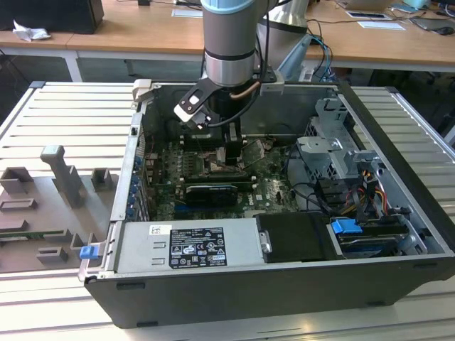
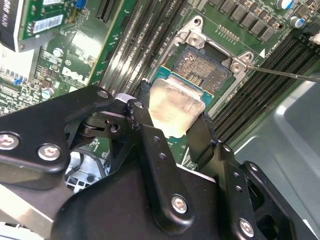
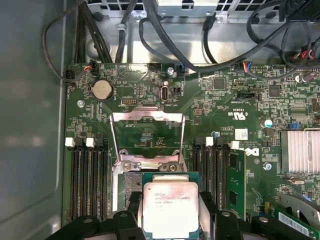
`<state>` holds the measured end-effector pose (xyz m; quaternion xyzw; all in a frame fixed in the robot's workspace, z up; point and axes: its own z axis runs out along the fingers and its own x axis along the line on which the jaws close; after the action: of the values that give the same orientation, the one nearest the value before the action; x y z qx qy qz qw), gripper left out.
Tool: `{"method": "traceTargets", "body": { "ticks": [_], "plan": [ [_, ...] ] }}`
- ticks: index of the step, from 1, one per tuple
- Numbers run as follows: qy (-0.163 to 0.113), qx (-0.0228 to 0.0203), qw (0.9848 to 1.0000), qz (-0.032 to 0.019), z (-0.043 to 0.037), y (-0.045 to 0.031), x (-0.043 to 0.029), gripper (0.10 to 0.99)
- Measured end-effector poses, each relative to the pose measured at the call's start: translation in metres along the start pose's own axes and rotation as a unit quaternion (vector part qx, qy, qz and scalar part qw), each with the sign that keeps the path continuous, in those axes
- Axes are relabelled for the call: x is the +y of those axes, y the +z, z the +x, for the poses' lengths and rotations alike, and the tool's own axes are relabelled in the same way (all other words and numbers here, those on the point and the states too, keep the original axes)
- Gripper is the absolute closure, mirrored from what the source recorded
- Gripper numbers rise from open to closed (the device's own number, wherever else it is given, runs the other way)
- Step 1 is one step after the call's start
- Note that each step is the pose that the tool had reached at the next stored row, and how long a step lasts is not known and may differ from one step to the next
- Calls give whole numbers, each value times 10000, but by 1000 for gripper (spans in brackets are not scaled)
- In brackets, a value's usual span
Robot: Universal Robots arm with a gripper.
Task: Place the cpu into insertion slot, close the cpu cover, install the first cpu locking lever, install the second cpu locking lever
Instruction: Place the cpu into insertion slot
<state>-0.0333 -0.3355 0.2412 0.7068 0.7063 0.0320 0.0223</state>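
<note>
Wooden desks (image 1: 370, 42) line the background of the exterior view, and in front of them a grey ribbed table (image 1: 64, 114) carries an open computer case (image 1: 284, 298) laid on its side. The arm (image 1: 227, 42) descends from above into the case, with the gripper (image 1: 231, 150) low over the motherboard (image 1: 274, 192).

In the second wrist view the gripper (image 2: 175, 112) pinches the cpu (image 2: 175, 102) between its two black fingers (image 2: 150, 135), which press on opposite edges of the chip. The chip's pale metal top faces the camera. The cpu hangs over the near edge of the socket (image 2: 207, 65), whose field of contacts lies bare. Whether chip and socket touch cannot be told. A thin metal rod (image 2: 285, 74) extends from one socket corner across the memory slots (image 2: 265, 87).

In the first wrist view the cpu (image 3: 170, 205) sits between the fingers (image 3: 125, 222). The cpu cover (image 3: 147, 116) stands swung open beyond the socket, with the green board visible through its window. Memory slots (image 3: 87, 175) flank the socket on both sides.
</note>
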Motion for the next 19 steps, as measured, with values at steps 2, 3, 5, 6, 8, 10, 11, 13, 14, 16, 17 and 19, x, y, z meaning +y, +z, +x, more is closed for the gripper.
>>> {"method": "traceTargets", "body": {
  "ticks": [2, 3, 5, 6, 8, 10, 11, 13, 14, 16, 17, 19],
  "plan": [
    [0, -1, 10000, 1, 23, 12, -1, 549],
    [0, 0, 10000, 1, 29, 18, -2, 549],
    [0, 0, 10000, 1, 36, 26, -2, 549],
    [-1, 0, 10000, 1, 38, 30, -2, 549],
    [0, -1, 10000, 2, 41, 36, -4, 549],
    [0, 0, 10000, 2, 45, 42, -7, 549],
    [0, 1, 10000, 1, 49, 46, -8, 549],
    [0, 0, 10000, 2, 56, 55, -14, 549],
    [0, -1, 10000, 2, 59, 60, -18, 549],
    [0, 0, 10000, 2, 65, 67, -23, 549],
    [0, 0, 10000, 1, 71, 75, -26, 549],
    [-1, 0, 10000, 2, 84, 98, -29, 549]
  ]
}}
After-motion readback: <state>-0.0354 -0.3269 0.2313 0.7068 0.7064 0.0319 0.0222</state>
